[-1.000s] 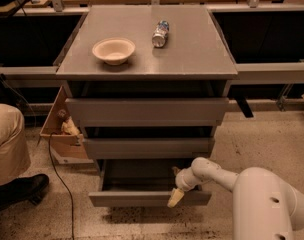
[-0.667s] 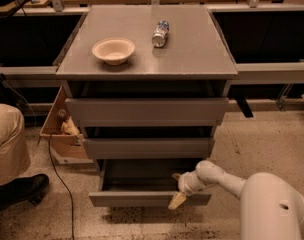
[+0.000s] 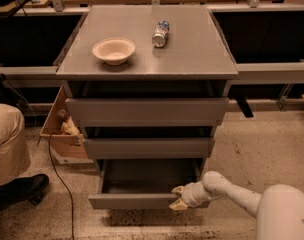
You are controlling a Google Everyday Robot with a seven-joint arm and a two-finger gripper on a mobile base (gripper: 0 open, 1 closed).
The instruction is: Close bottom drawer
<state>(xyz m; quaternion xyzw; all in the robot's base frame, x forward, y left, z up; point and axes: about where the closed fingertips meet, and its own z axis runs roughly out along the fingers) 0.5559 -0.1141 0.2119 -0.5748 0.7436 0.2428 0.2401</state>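
The bottom drawer (image 3: 132, 200) is the lowest and narrowest grey drawer of the cabinet. It stands pulled out, and its shallow grey box shows empty inside. My gripper (image 3: 178, 197) is at the right end of the drawer's front panel, with one cream finger above the panel's top edge and one at its front face. The white arm (image 3: 227, 190) reaches in from the lower right.
The middle drawer (image 3: 148, 147) and top drawer (image 3: 147, 111) are above, both slightly out. A bowl (image 3: 113, 50) and a lying bottle (image 3: 161, 33) sit on the cabinet top (image 3: 192, 54). A person's leg and shoe (image 3: 12, 189) and a cardboard box (image 3: 59, 134) are at left.
My gripper and arm have shifted a little at the drawer's right front. The drawer looks slightly further out.
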